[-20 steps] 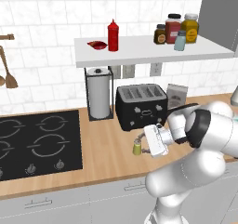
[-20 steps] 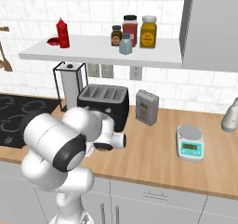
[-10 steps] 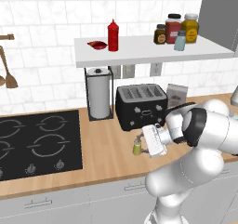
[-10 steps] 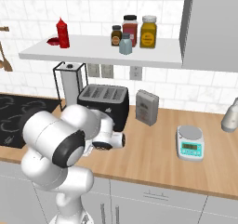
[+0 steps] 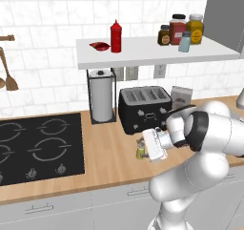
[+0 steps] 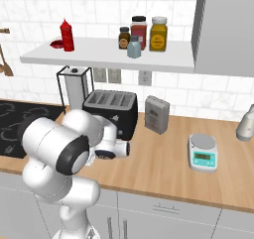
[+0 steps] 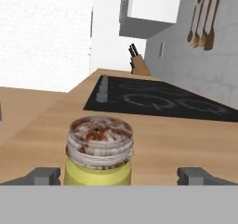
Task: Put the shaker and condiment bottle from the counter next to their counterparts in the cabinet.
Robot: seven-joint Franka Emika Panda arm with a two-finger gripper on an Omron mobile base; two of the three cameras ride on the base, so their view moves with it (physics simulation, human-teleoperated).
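The counter (image 5: 109,152) runs long and wood-grained under everything, with the black hob (image 5: 38,145) at its nine o'clock end in the left base view; above it hangs the cabinet (image 5: 157,52), a flat white slab shelf with a grey panel at its three o'clock end. On that shelf, toward nine o'clock, the condiment bottle (image 5: 116,36) stands upright just beside a small flattish red item (image 5: 100,46); toward three o'clock stands a cluster of a red-labelled jar (image 5: 177,29), a yellow jar (image 5: 195,28), a small dark jar (image 5: 164,35) and, in front of them, the pale blue shaker (image 5: 185,41). Whether any of these jars is full I cannot tell.

Below on the worktop sit the black toaster (image 5: 144,109), a paper towel roll (image 5: 101,101) in its wire stand at the toaster's nine o'clock, a grey box (image 6: 157,115) at its three o'clock, and a kitchen scale (image 6: 203,153) farther along.

The shaker (image 7: 98,149) stands upright on the counter in front of the toaster, its clear cap showing reddish-brown specks over a yellow-green body; the gripper (image 7: 119,175) sits level with it, jaws spread wide, one finger at the shaker's nine o'clock and close by, the other well off at three o'clock; the shaker stands between them, off-centre, and the fingers (image 7: 44,175) appear clear of it.
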